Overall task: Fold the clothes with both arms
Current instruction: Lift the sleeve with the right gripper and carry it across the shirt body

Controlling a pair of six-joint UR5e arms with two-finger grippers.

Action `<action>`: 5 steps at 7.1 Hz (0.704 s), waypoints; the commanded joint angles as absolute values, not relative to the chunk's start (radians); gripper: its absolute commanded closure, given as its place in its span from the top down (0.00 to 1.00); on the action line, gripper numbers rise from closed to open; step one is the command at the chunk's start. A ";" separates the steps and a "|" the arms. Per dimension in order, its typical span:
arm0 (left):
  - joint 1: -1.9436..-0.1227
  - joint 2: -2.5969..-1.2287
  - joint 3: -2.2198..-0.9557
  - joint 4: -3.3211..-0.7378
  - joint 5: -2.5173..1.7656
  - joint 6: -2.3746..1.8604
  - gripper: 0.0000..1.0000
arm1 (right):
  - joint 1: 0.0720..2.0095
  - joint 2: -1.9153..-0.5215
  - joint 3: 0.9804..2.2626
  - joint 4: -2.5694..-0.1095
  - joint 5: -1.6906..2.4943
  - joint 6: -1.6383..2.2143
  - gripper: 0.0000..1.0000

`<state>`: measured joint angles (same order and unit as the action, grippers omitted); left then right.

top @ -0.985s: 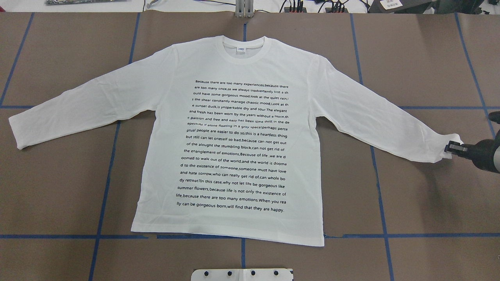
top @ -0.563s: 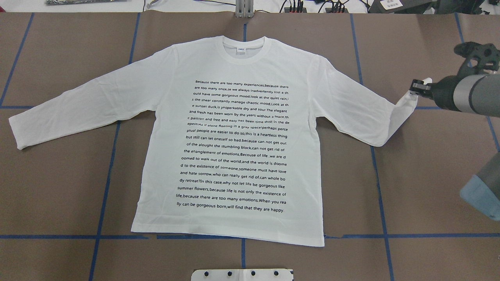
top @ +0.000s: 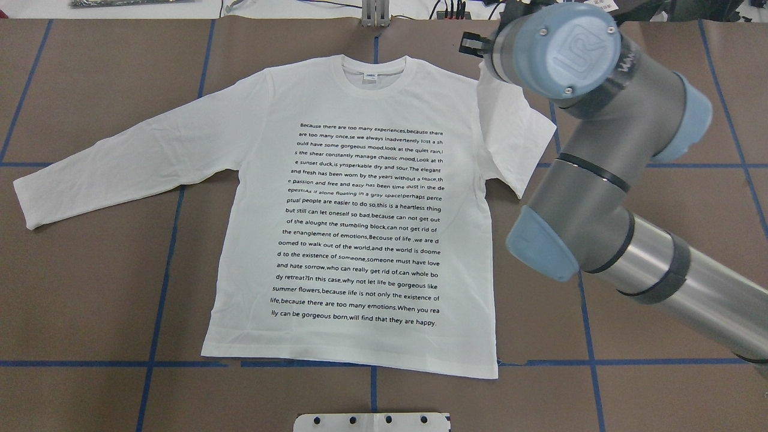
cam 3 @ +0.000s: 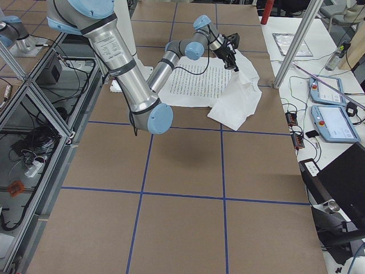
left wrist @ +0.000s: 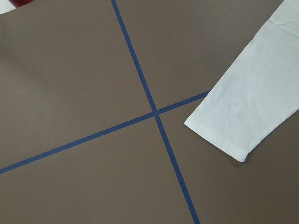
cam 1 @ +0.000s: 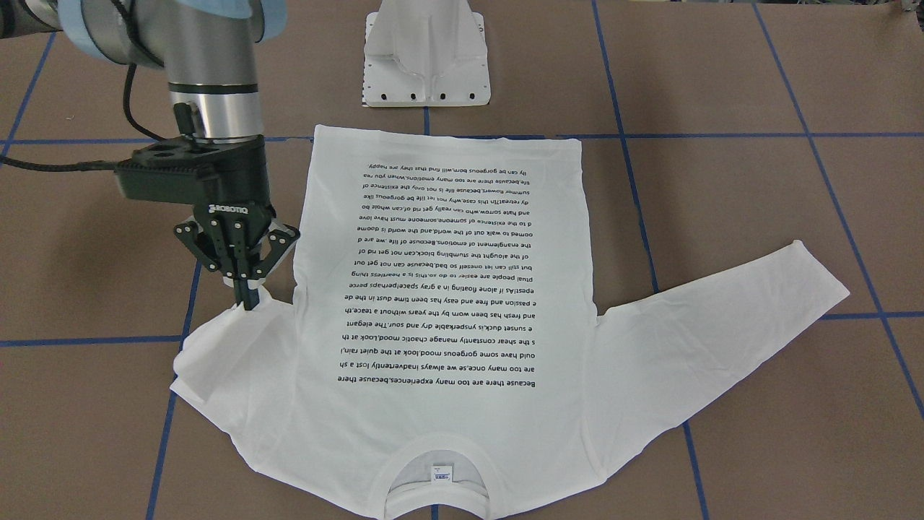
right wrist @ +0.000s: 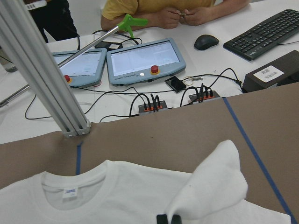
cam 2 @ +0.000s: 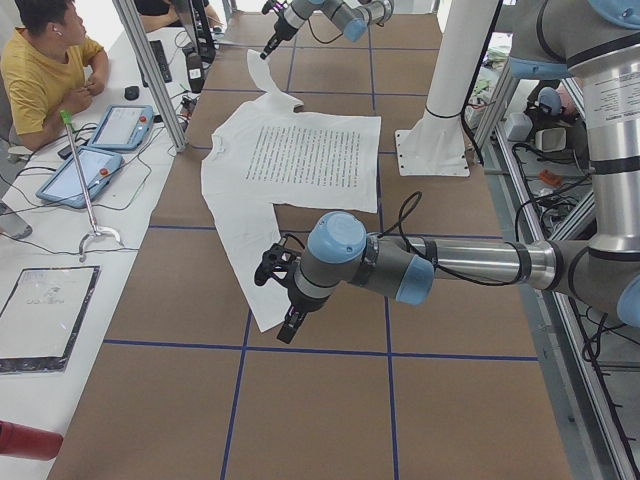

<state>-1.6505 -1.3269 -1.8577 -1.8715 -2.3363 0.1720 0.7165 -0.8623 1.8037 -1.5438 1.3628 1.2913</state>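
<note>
Right pincer, closed, pinches the limp sleeve cuff of the white T-shirt.

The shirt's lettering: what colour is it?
Black lettering on a white shirt; the overhead view shows it best.

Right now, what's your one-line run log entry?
right gripper: shut on T-shirt right sleeve, lifted | left gripper: near left cuff, state unclear | body flat
</note>
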 commanded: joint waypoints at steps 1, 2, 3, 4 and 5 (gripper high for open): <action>-1.651 -1.327 -1.856 -1.873 -2.336 0.170 1.00 | 0.620 -0.563 1.511 -1.542 1.222 1.376 0.00; -1.651 -1.327 -1.855 -1.871 -2.335 0.170 1.00 | 0.580 -0.496 1.406 -1.475 1.207 1.385 0.00; -1.651 -1.327 -1.853 -1.871 -2.335 0.169 1.00 | 0.531 -0.494 1.363 -1.432 1.153 1.399 0.00; -1.651 -1.327 -1.853 -1.871 -2.336 0.169 1.00 | 0.487 -0.464 1.274 -1.348 1.113 1.399 0.00; -1.651 -1.327 -1.847 -1.873 -2.336 0.169 1.00 | 0.454 -0.412 1.143 -1.263 1.112 1.399 0.00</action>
